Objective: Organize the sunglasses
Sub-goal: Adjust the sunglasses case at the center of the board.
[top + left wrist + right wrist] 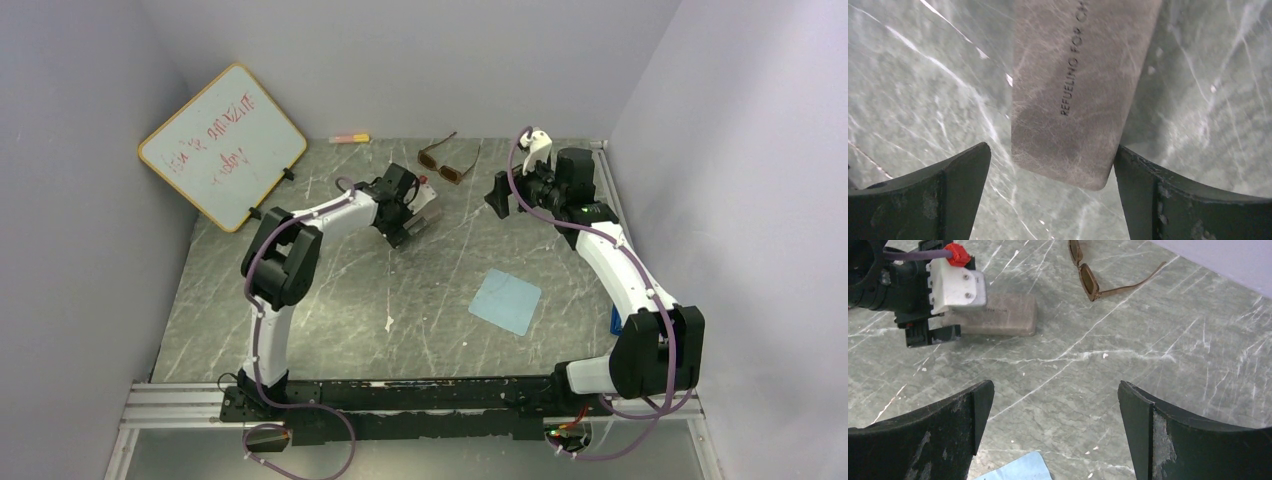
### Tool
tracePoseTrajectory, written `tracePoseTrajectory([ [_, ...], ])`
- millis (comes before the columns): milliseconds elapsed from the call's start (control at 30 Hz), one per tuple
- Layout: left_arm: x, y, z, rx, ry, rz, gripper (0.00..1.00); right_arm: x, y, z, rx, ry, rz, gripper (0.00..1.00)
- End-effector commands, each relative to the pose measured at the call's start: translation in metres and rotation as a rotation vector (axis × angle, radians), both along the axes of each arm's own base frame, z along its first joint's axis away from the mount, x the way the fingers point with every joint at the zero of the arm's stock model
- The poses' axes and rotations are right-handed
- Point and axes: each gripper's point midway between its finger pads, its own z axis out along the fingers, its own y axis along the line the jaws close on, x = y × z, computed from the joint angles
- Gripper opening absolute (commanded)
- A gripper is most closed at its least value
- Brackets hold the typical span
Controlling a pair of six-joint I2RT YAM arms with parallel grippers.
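At the upper centre of the top view, 1 pair of brown sunglasses (447, 160) lies unfolded, well apart from both grippers. Light, slim and probably fragile at the hinges, it likely suits a gentle pinch at the bridge. The left gripper (1051, 150) stands fully spread astride the grey pouch (1073, 90), clamping nothing. The right gripper (1055, 385) gapes empty.

The pouch (1073, 90) lies on the table (330, 300) straight ahead of the left gripper (1050, 155), with its near end between the two fingers. From the right gripper (1055, 390), the sunglasses (1088, 280) lie ahead and slightly right, while the pouch sits ahead to the left — partly under the left gripper, apart from the sunglasses. A cloth (1018, 470) lies just behind the right gripper's fingertips.
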Motion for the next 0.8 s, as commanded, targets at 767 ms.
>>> tracePoseTrajectory([
  [767, 0.053, -0.008, 0.020, 0.027, -0.151, 0.107, 0.97, 0.004, 0.000, 0.013, 0.036, -0.048, 0.012, 1.00],
])
